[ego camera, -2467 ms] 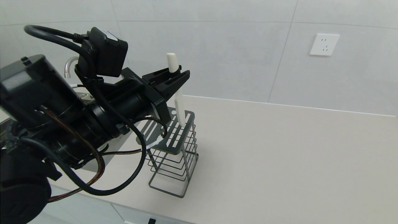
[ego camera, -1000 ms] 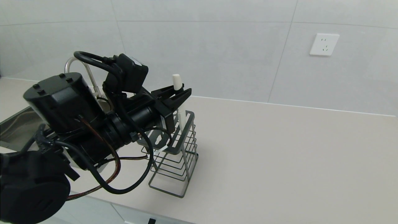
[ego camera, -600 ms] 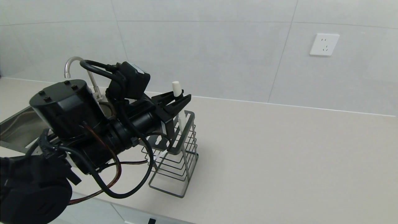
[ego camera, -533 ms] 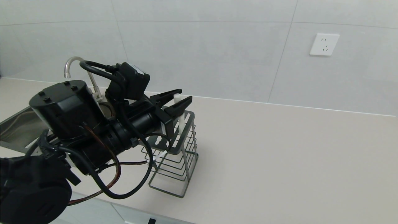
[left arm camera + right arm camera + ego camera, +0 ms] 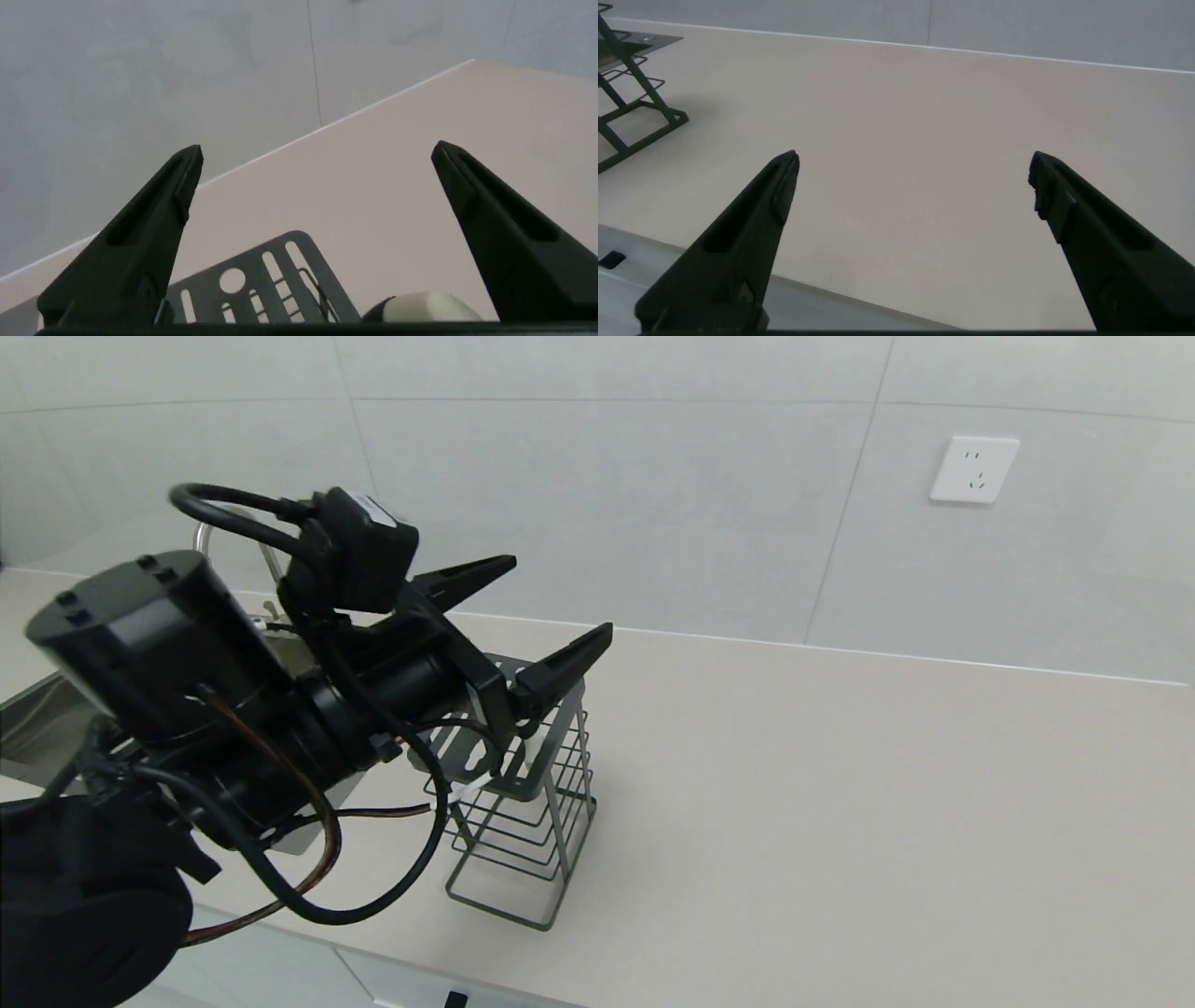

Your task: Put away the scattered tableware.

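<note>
Quick status from the remote station. Everything here is placed off the wire rack (image 5: pixel 519 784), which stands upright on the beige countertop (image 5: pixel 840 803) near its front edge.

The left gripper (image 5: pixel 562 593) hangs right above the rack's slotted top plate with its fingers spread wide, one black finger (image 5: pixel 467 571) toward the wall side of the rack and the other over the rack's top edge. Nothing is pinched between them.

In the left wrist view, the white utensil (image 5: pixel 425 306) shows as a rounded white end just beside the slotted plate, low in the gap between the two fingers and touching neither. I can't tell from here how deep it sits in the rack, since the arm blocks that spot in the head view.

The right gripper (image 5: pixel 913 163) is over bare countertop, well apart from the rack. Its fingers are spread wide too and hold nothing. Part of the rack is at the corner of the right wrist view.

On the far side of the rack from that gripper, partly behind the left arm, are a curved metal faucet (image 5: pixel 199 534) and the edge of a sink (image 5: pixel 28 705). A white wall socket (image 5: pixel 974 469) is up on the grey tiles, well away from the rack on its other side.
</note>
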`<state>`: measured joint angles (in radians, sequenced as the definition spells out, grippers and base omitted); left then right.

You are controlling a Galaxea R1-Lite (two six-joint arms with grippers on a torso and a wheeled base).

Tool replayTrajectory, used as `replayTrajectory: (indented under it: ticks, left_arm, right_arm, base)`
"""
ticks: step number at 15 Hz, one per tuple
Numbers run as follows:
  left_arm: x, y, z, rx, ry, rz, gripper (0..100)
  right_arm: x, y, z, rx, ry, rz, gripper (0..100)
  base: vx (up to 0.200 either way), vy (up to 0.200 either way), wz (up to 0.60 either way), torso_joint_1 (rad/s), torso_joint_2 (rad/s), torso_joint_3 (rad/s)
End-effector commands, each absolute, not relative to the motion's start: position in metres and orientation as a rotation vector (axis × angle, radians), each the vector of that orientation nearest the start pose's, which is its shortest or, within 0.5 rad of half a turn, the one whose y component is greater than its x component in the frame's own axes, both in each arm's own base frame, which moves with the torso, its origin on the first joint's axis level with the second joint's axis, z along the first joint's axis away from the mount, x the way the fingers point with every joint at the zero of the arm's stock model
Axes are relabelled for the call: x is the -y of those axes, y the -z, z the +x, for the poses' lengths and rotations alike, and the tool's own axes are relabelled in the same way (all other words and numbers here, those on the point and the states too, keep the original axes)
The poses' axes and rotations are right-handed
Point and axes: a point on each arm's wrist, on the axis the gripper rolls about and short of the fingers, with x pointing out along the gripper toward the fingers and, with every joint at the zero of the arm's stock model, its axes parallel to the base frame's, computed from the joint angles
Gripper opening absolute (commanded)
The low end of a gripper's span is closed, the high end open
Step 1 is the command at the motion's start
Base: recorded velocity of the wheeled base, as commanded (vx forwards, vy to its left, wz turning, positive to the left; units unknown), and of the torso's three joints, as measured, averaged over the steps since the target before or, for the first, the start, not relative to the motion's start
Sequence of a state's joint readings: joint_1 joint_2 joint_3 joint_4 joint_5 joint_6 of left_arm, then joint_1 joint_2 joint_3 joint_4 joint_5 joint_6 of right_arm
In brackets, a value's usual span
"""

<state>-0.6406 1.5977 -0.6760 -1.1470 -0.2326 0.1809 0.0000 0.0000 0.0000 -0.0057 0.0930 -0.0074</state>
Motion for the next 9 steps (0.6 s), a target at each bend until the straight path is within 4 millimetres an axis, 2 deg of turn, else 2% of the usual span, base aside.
replayTrajectory:
  ticks: [1,3,4,6,7,8,9]
  left_arm:
    - [0.153,-0.26,0.193,0.437,0.912,0.108,100]
    - [0.122,-0.291,0.168,0.578,1.016,0.099,100]
    - [0.11,-0.295,0.161,0.596,1.011,0.097,100]
    - [0.087,-0.287,0.13,0.618,0.971,0.098,100]
    - [0.081,-0.283,0.123,0.619,0.95,0.097,100]
    - [0.057,-0.271,0.1,0.612,0.792,0.093,100]
    - [0.043,-0.26,0.087,0.604,0.698,0.1,100]
  right_arm:
    - [-0.002,-0.076,-0.023,0.005,-0.094,-0.008,100]
    - [-0.002,-0.076,-0.023,0.005,-0.094,-0.008,100]
    - [-0.002,-0.076,-0.023,0.005,-0.094,-0.008,100]
    - [-0.002,-0.076,-0.023,0.005,-0.094,-0.008,100]
    - [-0.002,-0.076,-0.023,0.005,-0.094,-0.008,100]
    - [-0.002,-0.076,-0.023,0.005,-0.094,-0.008,100]
    - [-0.002,-0.076,-0.023,0.005,-0.094,-0.008,100]
  base:
    - [0.0,0.0,0.0,0.0,0.0,0.0]
    - [0.0,0.0,0.0,0.0,0.0,0.0]
    - [0.0,0.0,0.0,0.0,0.0,0.0]
    - [0.0,0.0,0.0,0.0,0.0,0.0]
    - [0.0,0.0,0.0,0.0,0.0,0.0]
    - [0.0,0.0,0.0,0.0,0.0,0.0]
    - [0.0,0.0,0.0,0.0,0.0,0.0]
